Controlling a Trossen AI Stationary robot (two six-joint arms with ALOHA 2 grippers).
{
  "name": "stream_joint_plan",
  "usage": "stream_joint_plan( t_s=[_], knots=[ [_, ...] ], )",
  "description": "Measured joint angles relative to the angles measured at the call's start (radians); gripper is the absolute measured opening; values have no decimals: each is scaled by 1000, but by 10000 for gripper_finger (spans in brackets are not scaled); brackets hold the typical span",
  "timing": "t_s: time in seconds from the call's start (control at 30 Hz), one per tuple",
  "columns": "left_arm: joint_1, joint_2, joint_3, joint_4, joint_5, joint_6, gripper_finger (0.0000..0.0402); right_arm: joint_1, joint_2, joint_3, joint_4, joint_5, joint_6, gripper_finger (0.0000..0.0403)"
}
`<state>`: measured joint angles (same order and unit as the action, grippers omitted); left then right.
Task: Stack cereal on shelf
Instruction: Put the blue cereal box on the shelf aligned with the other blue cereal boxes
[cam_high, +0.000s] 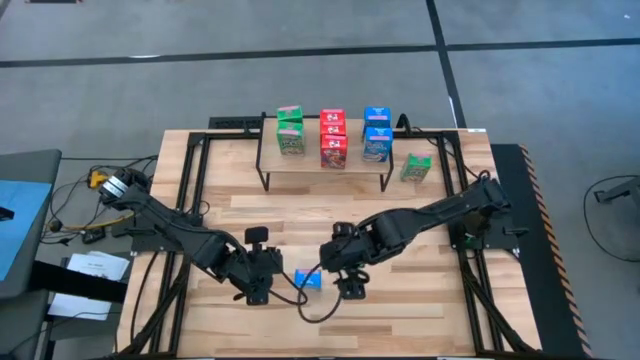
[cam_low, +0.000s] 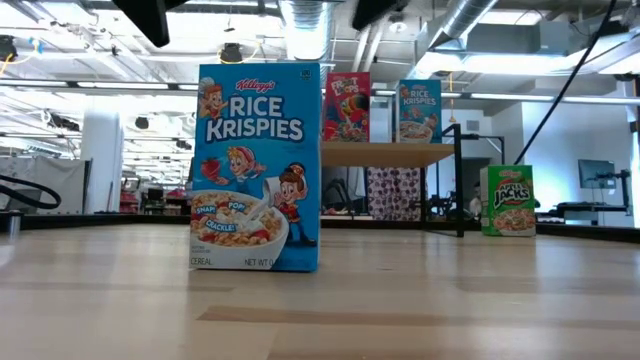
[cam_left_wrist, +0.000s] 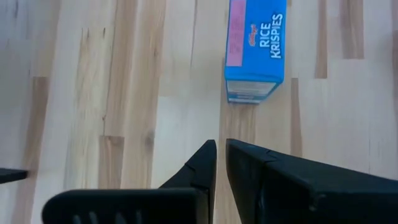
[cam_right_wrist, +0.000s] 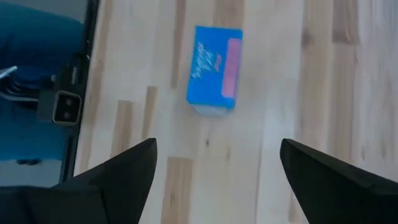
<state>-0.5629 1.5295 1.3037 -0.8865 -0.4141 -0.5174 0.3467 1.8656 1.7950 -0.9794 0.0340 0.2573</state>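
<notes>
**Blue Rice Krispies box waits between the two claws**

The blue Rice Krispies box (cam_low: 258, 167) stands up on the wooden table (cam_high: 400, 230), all by itself. Nothing holds it. It stands near the front of the table, well away from the shelf (cam_high: 325, 172), so it looks like the next box to be picked up and carried over.

The right claw (cam_right_wrist: 214, 165) hangs just above the box and a little to one side. Its two fingers are spread wide apart, with nothing between them. That wide gap looks ready to fit around the box.

The left claw (cam_left_wrist: 221, 163) is on the other side of the box, close by but not touching. Its fingers are pressed together and hold nothing. It seems to be waiting.

Farther from the claws, the shelf already holds green, red and blue boxes, some standing behind others. One green Apple Jacks box (cam_high: 416, 168) stands on the table just beside the shelf's right end, so it probably has to go up too.
</notes>
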Motion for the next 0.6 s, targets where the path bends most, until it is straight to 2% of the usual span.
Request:
stream_joint_plan(
  t_s=[0.33,0.6],
  knots=[
    [0,-14,0,-54,-9,-1,25,4,73,0,132,19,-4,359],
    [-6,-100,8,-73,8,-17,25,13,103,1,166,41,4,359]
  ],
)
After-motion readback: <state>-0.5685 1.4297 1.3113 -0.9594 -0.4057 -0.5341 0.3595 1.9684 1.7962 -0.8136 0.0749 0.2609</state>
